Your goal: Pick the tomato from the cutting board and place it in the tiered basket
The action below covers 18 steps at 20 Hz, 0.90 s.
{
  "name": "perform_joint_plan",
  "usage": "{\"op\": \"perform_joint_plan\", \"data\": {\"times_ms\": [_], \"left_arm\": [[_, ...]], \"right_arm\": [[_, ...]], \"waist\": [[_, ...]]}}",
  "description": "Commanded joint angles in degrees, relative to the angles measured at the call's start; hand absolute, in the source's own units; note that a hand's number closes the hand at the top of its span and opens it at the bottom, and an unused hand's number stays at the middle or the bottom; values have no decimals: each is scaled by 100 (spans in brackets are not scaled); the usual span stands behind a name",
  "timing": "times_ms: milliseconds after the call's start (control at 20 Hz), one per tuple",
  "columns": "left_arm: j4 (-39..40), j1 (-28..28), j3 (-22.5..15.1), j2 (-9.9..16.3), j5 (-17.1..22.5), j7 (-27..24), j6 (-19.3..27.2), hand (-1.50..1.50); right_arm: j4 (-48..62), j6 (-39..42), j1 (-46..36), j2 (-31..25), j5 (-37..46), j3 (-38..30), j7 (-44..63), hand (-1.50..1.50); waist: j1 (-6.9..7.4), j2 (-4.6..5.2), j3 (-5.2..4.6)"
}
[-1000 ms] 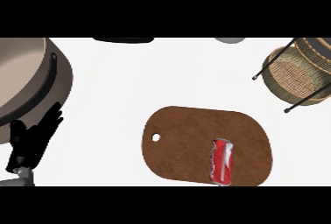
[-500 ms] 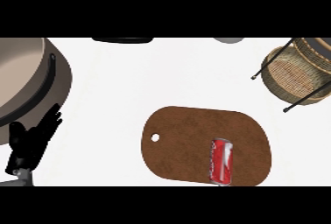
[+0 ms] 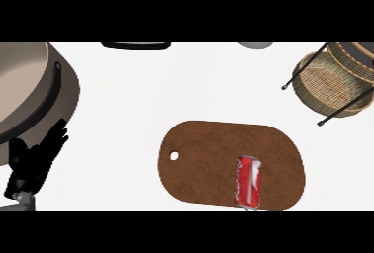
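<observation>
A brown cutting board [image 3: 230,165] with a small hole near its left edge lies on the white worktop [image 3: 182,84], toward the near right. On its right half, close to the near edge, rests a red, silver-trimmed thing [image 3: 249,182] that looks more like a slim can lying on its side than a tomato; it runs lengthwise from near to far, and no hand touches it. At the far right stands the tiered basket [image 3: 332,81], woven and tan, held in a thin black frame with slender legs; it is well apart from the board. At the left a large round pot [image 3: 36,94] with a dark handle fills the far left corner. Just near of it, by the left edge, the left hand [image 3: 33,163] rests with its black fingers [image 3: 55,138] straight, spread apart and pointing far, holding nothing. Along the far edge show a dark flat thing [image 3: 135,45] and a small grey round thing [image 3: 255,45], both cut off by the view. The right hand is out of sight.
</observation>
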Motion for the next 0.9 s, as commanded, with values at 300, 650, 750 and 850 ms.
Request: {"op": "perform_joint_plan", "data": {"times_ms": [300, 650, 750, 850], "left_arm": [[-15, 178, 186, 106, 146, -16, -132, 0], [113, 449, 435, 205, 182, -143, -77, 0], [34, 519, 402, 106, 125, 2, 78, 0], [155, 357, 495, 160, 113, 50, 170, 0]], "right_arm": [[-1061, -948, -332, -75, -326, -458, 1181, -150], [-2642, -1659, 161, 335, -950, -889, 554, -150], [-3125, -1758, 480, 513, -1279, -1085, 274, -150], [-3630, -1699, 595, 933, -1390, -1043, 323, -150]], "waist": [[-252, -132, -9], [-628, -301, -10], [-719, -330, 2], [-839, -364, -6]]}}
